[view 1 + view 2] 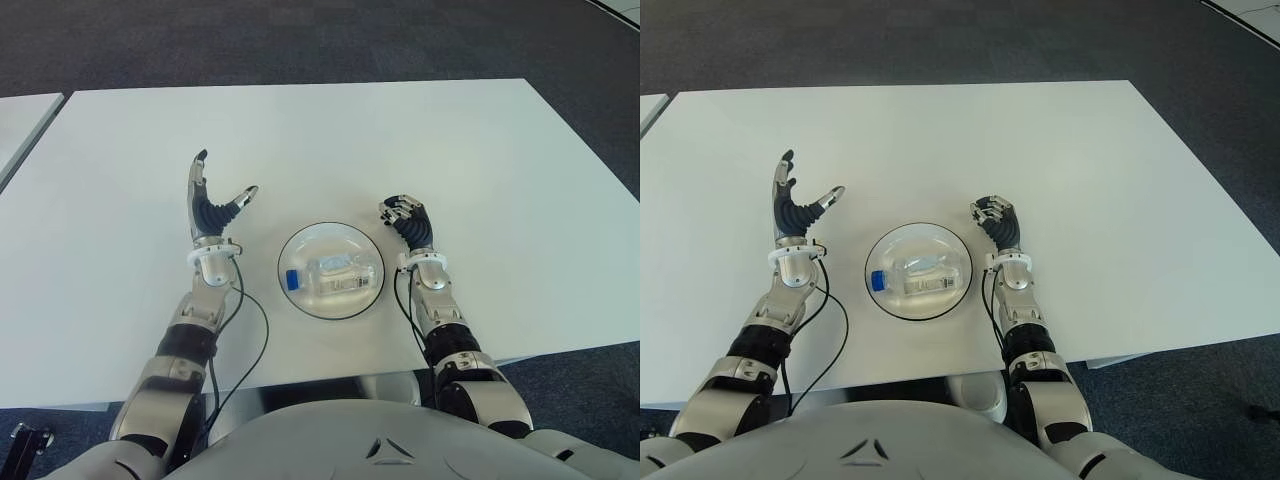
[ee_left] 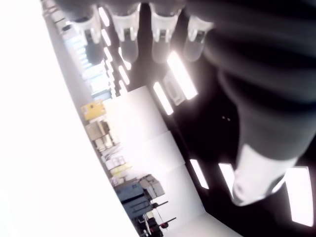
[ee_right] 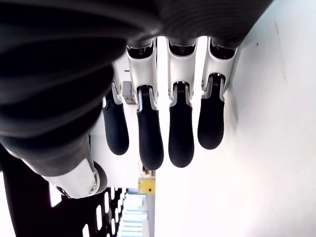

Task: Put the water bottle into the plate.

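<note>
Small clear plastic water bottle with blue cap point(image 1: 330, 277) lay on side inside round white plate point(image 1: 297, 300) on white surface point(image 1: 500, 180). Looked light, slippery, crushable; best gripped mid-body. Left hand point(image 1: 212, 205) splayed, empty, left of plate. Right hand point(image 1: 405, 217) curled, empty, right of plate.

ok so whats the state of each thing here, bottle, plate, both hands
water bottle: lying on its side in the plate, blue cap on, held by neither hand
plate: upright on the table, holding the bottle
left hand: left of the plate, fingers spread open, holding nothing
right hand: right of the plate, fingers curled, holding nothing
</note>
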